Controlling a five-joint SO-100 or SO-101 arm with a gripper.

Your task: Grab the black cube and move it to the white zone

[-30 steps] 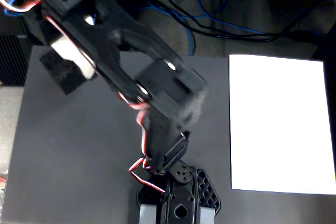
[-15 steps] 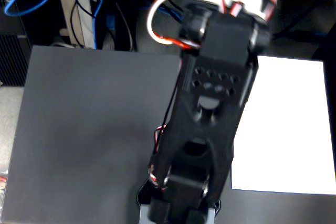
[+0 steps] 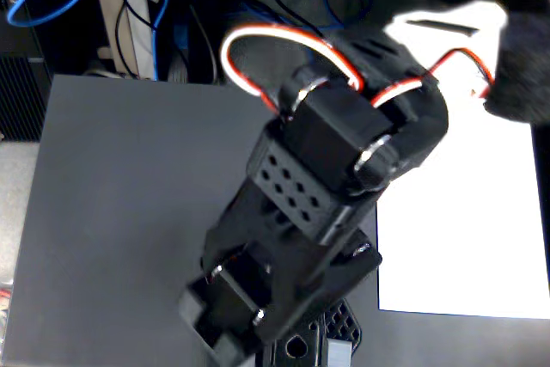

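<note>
The black arm (image 3: 344, 152) reaches from the bottom centre up to the right. Its gripper end (image 3: 488, 83) lies at the upper right, where the red and white wires stop. The black cube (image 3: 520, 62) is a blurred, rough dark block right against that end, over the far right part of the white zone (image 3: 455, 229). The fingers merge with the block's dark shape, so I cannot tell whether they are closed on it or whether it rests on the sheet. A thin dark sliver (image 3: 440, 26) shows on the white at the top.
The dark grey mat (image 3: 129, 212) covers the table to the left of the arm. Blue and black cables (image 3: 163, 36) and a table leg stand behind the mat at the top. The arm's base (image 3: 292, 341) sits at the bottom edge.
</note>
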